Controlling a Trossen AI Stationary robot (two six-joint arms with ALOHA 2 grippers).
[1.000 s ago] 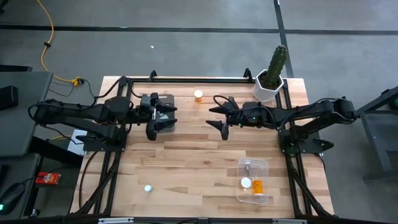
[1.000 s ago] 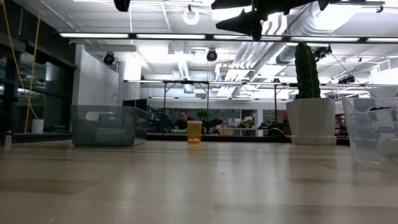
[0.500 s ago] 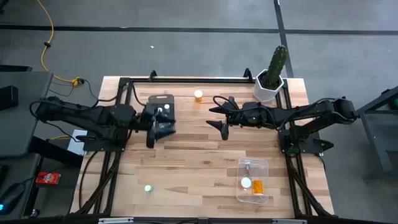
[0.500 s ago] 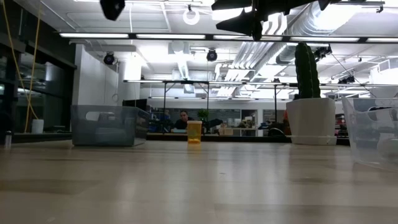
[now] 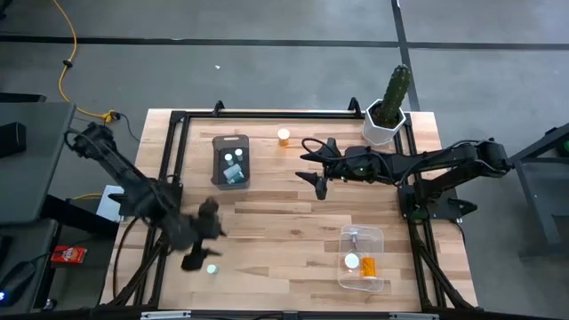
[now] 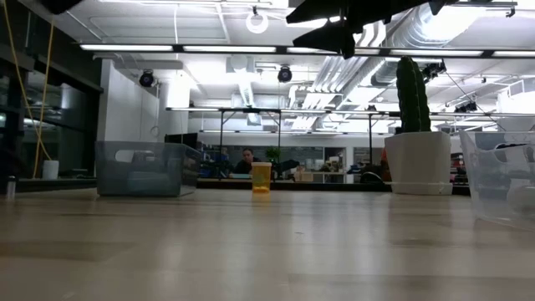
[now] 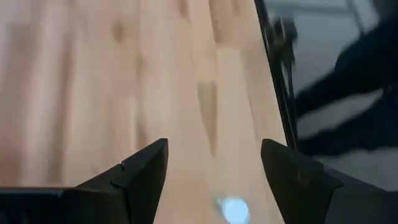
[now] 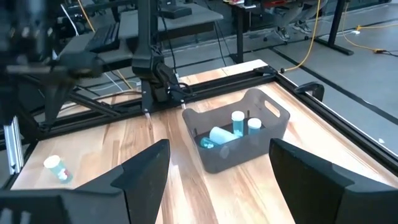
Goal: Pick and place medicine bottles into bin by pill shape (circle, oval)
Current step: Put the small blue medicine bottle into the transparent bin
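Two end effectors show from above: the left end effector, released, sits lower left just above a teal-topped bottle; the right end effector, released, hangs at upper centre. An orange bottle stands beside the grey bin on the counter. No labels are readable. Low view: that orange bottle stands mid-frame.

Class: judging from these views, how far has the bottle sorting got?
Done: pale bottles lie in the grey bin and orange ones in the clear bin. In hand: the open left gripper hovers by a teal-topped bottle. Left: that bottle and the orange bottle. The open right gripper waits mid-table.
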